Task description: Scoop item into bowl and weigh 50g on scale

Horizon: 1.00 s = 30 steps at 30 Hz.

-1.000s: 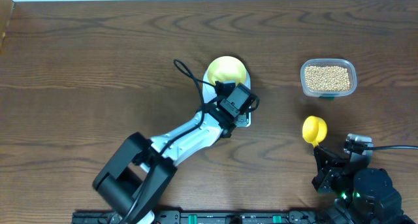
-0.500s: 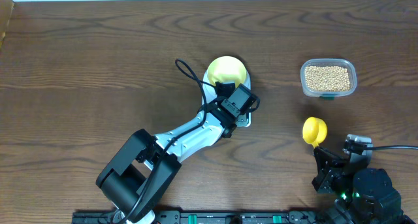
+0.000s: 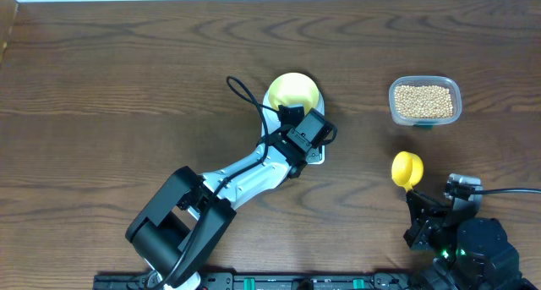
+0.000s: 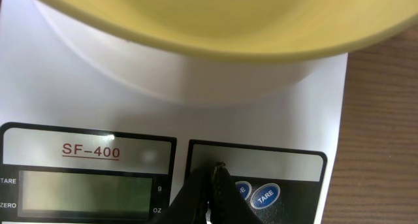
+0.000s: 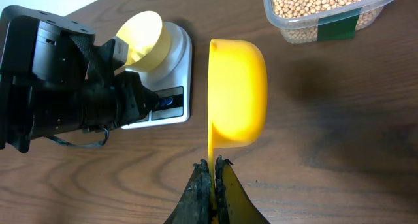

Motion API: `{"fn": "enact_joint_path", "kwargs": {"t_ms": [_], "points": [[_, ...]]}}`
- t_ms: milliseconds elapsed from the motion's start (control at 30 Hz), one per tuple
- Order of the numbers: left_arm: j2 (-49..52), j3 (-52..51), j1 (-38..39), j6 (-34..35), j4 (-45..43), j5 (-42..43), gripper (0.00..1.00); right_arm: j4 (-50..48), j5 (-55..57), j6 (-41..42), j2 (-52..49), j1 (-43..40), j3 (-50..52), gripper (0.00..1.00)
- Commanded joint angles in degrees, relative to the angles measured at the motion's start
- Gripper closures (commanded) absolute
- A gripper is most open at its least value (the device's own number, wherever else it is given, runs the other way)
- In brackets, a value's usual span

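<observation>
Okay, left gripper (image 4: 214,168) pressed together, tip beside scale (image 4: 98,106) buttons (image 4: 264,196); empty bowl (image 4: 228,28) on scale; right gripper (image 5: 212,172) pinches scoop (image 5: 238,93); beans (image 5: 313,5) in tub (image 5: 379,8). Risk: my tip skids, shoves scale, misses tare.

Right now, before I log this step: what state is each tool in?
Left tool: closed, empty, tips at the scale's buttons.
Right tool: closed on the yellow scoop's handle.

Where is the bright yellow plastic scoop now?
The scoop is on the overhead view's right side, held by the right gripper, below the clear plastic tub of beans.
</observation>
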<state>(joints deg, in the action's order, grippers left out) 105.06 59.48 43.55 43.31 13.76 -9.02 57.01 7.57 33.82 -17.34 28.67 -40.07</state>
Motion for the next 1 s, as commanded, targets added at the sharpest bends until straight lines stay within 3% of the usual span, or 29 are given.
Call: {"fn": "enact_joint_path", "kwargs": {"t_ms": [0,267,633,967], "points": [[2.36,-0.20,-0.09,0.79,1.27,1.18,0.93,0.04,1.14,-0.68,0.37,-0.35,-0.96,0.99],[2.36,-0.70,0.11,5.49,3.80,2.62,0.93,0.02,1.11,-0.68,0.37,-0.35,-0.96,0.99],[2.36,-1.14,1.36,3.93,0.63,2.05,0.93,0.46,1.07,-0.66,0.37,-0.35,-0.96,0.99],[-0.48,-1.11,1.40,3.45,5.62,1.31,0.93,2.25,1.11,-0.68,0.37,-0.35,-0.96,0.99]]}}
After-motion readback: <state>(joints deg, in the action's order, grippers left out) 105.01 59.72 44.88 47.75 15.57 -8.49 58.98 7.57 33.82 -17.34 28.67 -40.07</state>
